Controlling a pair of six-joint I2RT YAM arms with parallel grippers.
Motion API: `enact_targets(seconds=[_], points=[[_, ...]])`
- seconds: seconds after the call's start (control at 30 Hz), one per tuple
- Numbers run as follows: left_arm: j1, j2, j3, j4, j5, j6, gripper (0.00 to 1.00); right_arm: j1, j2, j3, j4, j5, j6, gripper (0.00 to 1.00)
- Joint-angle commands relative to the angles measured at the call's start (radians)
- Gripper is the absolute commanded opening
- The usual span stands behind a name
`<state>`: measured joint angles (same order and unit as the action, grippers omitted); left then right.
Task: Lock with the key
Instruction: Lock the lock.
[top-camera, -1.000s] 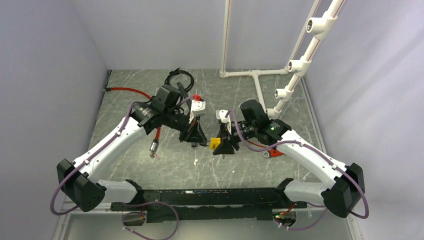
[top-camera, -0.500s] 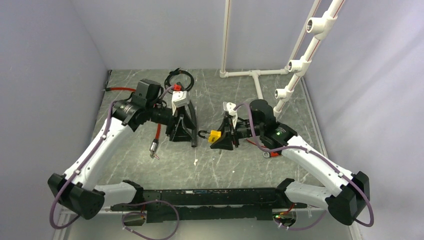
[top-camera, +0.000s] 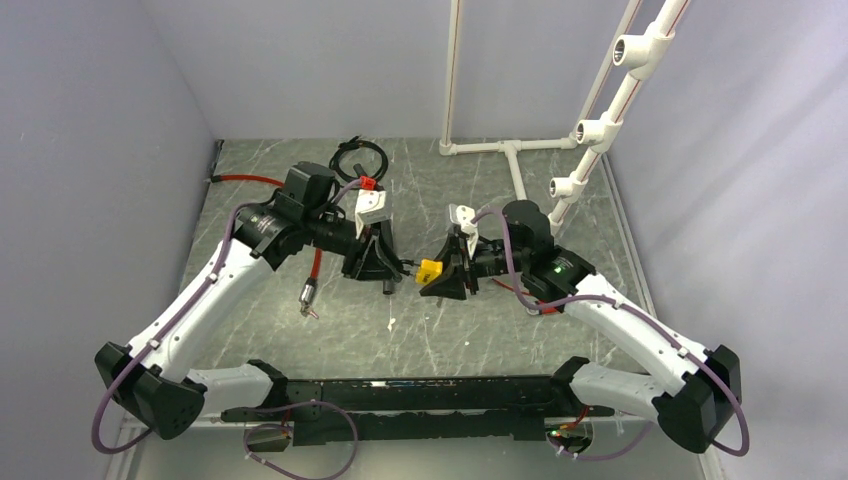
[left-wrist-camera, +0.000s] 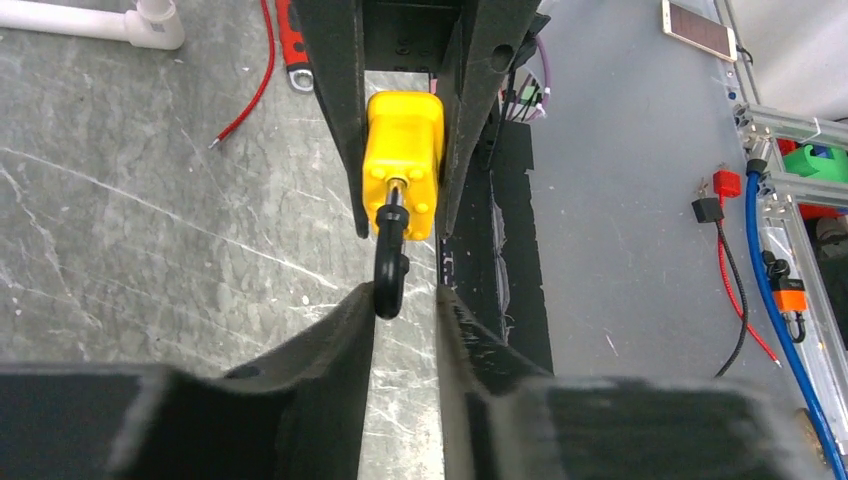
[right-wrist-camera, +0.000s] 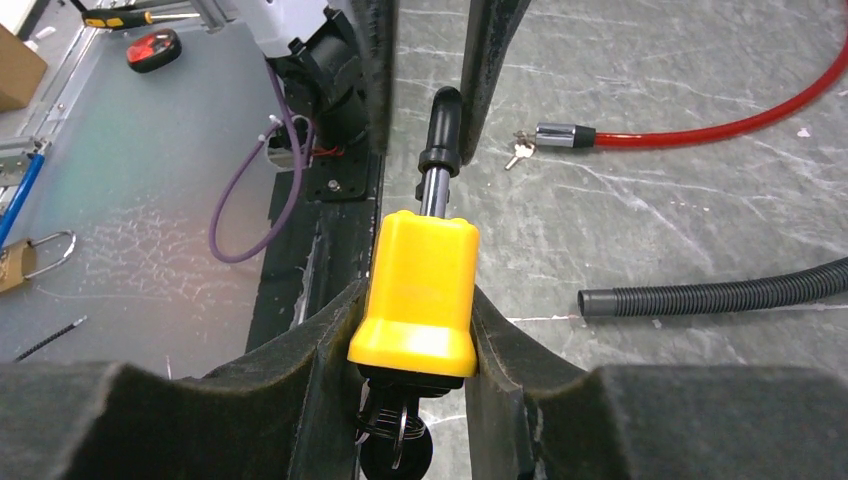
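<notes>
right claw is clenched on the yellow lock, pads on its two flat sides. it holds the lock up off the surface w/ the shackle pointing across at the left arm. we judge that's so the body stays put while the other arm works the shackle, since a push needs sth firm to push against. shackle looks raised, i.e. not latched.

the key seems to sit at the base of the lock, on the end facing the right wrist, w/ a ring on it. it's partly hidden, so we can't say it's fully seated.

left claw is part-open and straddles the shackle bend, one finger each side. the shackle is close to or touching one finger w/ a gap on the other side, so it's not clamped afaict. the lock body lies just beyond the left fingertips, in line w/ them, approx centred. we reckon the next step is pressing the shackle home, then turning the key.
</notes>
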<state>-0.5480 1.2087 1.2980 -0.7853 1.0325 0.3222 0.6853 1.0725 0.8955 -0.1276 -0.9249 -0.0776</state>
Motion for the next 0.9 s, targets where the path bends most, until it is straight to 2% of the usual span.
enact_targets(seconds=[0.0,0.1,0.17,0.33,0.37,0.43,0.47,0.73,0.87], points=[[-0.012,0.004,0.036,0.035,0.015,0.002,0.25,0.008,-0.055,-0.007,0.083,-0.035,-0.038,0.00],[-0.015,0.006,0.040,0.013,0.026,0.022,0.05,0.008,-0.053,-0.002,0.061,-0.035,-0.055,0.00],[-0.018,0.003,0.033,0.013,0.023,0.019,0.00,0.008,-0.051,0.001,0.053,-0.037,-0.062,0.00],[-0.034,0.003,0.028,0.024,0.028,0.006,0.00,0.008,-0.033,0.014,0.045,-0.038,-0.068,0.00],[-0.041,0.005,0.033,0.014,0.028,0.015,0.03,0.008,-0.029,0.017,0.042,-0.041,-0.072,0.00],[-0.047,0.004,0.036,0.009,0.017,0.012,0.18,0.008,-0.026,0.017,0.041,-0.046,-0.073,0.00],[-0.047,0.002,0.036,0.009,0.009,0.009,0.20,0.008,-0.029,0.016,0.039,-0.047,-0.076,0.00],[-0.047,0.003,0.051,-0.011,0.004,0.025,0.13,0.008,-0.041,0.008,0.010,-0.048,-0.103,0.00],[-0.047,0.010,0.056,-0.005,0.030,0.022,0.04,0.008,-0.035,0.012,0.005,-0.044,-0.109,0.00]])
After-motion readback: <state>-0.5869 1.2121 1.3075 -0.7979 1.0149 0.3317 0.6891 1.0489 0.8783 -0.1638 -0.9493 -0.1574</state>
